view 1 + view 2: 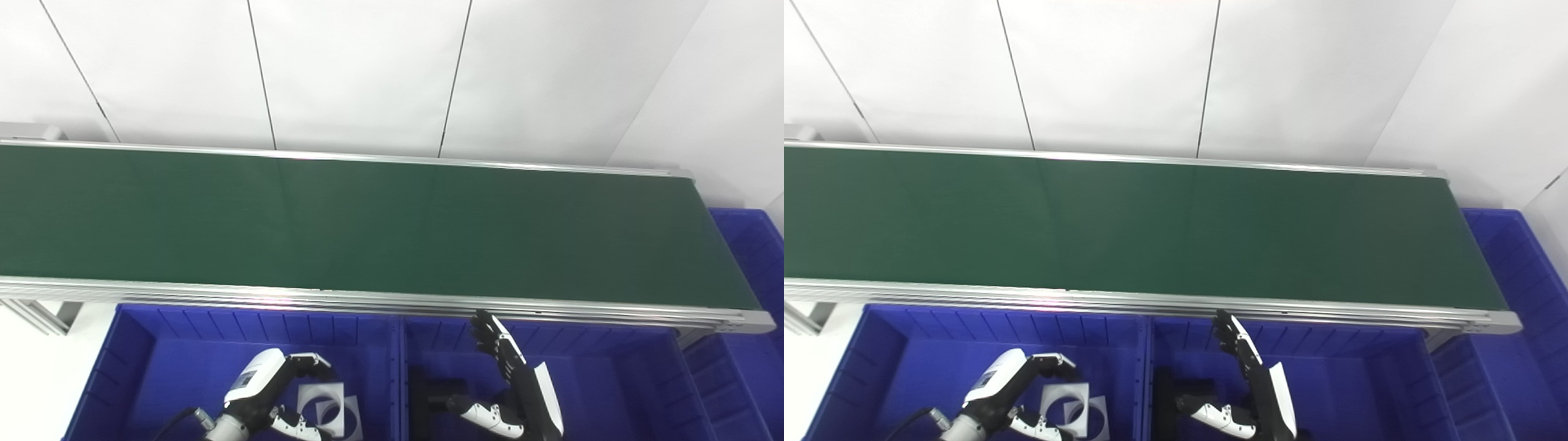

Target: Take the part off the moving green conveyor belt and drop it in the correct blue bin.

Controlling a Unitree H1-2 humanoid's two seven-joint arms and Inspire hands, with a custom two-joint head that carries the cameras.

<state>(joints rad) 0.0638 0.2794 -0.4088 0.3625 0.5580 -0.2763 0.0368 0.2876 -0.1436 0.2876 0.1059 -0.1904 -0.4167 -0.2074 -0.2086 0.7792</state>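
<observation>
The green conveyor belt (367,226) runs across the view with no part on it. Two blue bins stand below its near rail. My left hand (269,386) hangs over the left bin (141,373), fingers curled but holding nothing. White square parts with round holes (327,404) lie in that bin under the hand. My right hand (514,380) is open over the right bin (612,380), fingers stretched toward the belt's near rail. A black part (432,392) lies in the right bin beside it.
A third blue bin (750,245) stands past the belt's right end. The belt's aluminium rail (392,300) runs just above the two near bins. A white wall stands behind the belt.
</observation>
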